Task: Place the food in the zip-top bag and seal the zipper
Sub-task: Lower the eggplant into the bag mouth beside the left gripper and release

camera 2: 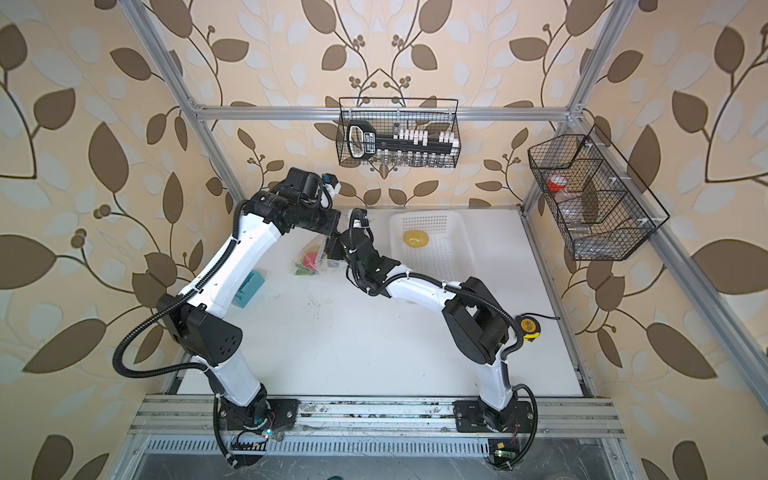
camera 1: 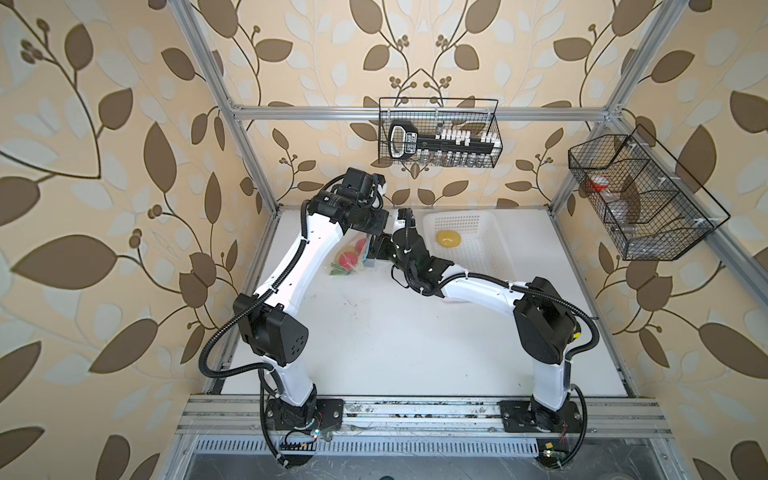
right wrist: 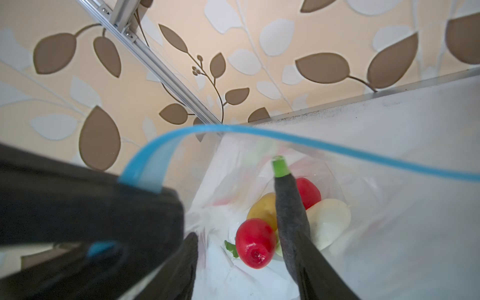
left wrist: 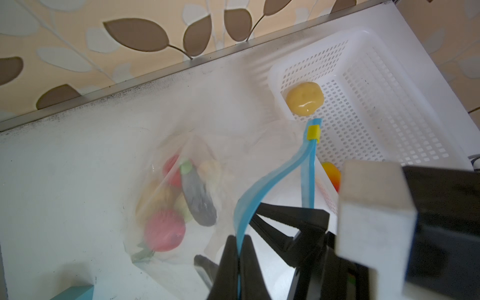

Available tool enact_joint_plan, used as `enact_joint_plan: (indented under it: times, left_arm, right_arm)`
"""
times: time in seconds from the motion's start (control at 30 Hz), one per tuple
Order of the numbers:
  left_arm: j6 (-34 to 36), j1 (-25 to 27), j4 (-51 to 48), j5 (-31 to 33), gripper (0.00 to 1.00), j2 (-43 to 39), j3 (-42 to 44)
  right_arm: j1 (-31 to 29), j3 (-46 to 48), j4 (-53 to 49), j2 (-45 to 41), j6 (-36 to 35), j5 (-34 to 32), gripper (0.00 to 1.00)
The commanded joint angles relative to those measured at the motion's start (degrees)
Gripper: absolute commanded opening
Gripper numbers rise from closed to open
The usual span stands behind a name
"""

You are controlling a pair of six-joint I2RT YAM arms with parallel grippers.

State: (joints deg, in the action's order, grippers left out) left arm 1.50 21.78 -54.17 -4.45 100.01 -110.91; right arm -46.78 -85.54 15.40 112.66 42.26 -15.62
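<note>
L arm (camera 1: 291, 266) rises from its base at the near edge of the surface (camera 1: 374, 332), elbow out by the left edge, forearm running toward the middle of the far edge, wrist bent down over the zip-top bag (right wrist: 389, 220). L end effector (left wrist: 237, 241) is clamped tight on the zipper (left wrist: 270, 179), strip pinched btwn both fingers, holding the bag mouth up. R arm (camera 1: 478, 286) has its elbow high near the right edge, forearm reaching left across the middle. R end effector (right wrist: 245, 241) sits in the bag mouth w/ jaws apart, gripping nothing; the eggplant (right wrist: 288, 207) lies against one finger

Counts: 2 arms, 1 bag, 1 white basket (camera 1: 484, 253). In the bag: 2 red tomatoes (right wrist: 255, 246), 1 bag potato (right wrist: 262, 210), 1 eggplant, 1 pale cabbage (right wrist: 327, 220), 1 green leaf (right wrist: 231, 248). In the basket: 1 basket potato (camera 1: 448, 239). 1 mango (left wrist: 331, 176) shows by the basket wall nearest the bag; can't tell if it's in or out. Also 1 teal block (camera 2: 249, 286) by the left edge, 1 tape measure (camera 2: 527, 326) by the right edge

Bag sits near the far edge, just left of the basket. It's clear and crinkly, mouth wide open, light-blue zipper parted into 2 strips that meet at a yellow slider (left wrist: 313, 132) at one end
</note>
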Motion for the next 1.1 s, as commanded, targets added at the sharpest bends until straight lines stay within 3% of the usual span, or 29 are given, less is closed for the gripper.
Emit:
enact_joint_plan:
  times: [0.0, 0.4, 0.63, 0.9, 1.07]
  left_arm:
    - [0.1, 0.4, 1.4, -1.0, 0.00, -1.0, -2.3]
    - [-0.1, 0.4, 2.1, -0.6, 0.00, -0.8, -1.8]
    - [-0.1, 0.4, 2.4, -0.3, 0.00, -0.7, -1.4]
    - [0.1, 0.4, 2.7, 0.4, 0.00, -0.9, -0.6]
    - [0.1, 0.4, 2.8, 0.7, 0.00, -0.8, -0.5]
  right_arm:
    - [0.7, -1.1, -1.7, 0.4, 0.5, 2.0, 0.63]
    - [1.0, 2.9, 0.7, -5.3, -0.4, 2.9, 0.71]
    - [1.0, 5.6, 1.7, -9.3, -0.3, 2.6, 0.83]
    - [1.2, 7.4, 2.1, -11.9, 0.2, 2.2, 0.83]
    - [1.8, 7.8, 1.8, -12.2, 1.5, 3.4, 0.75]
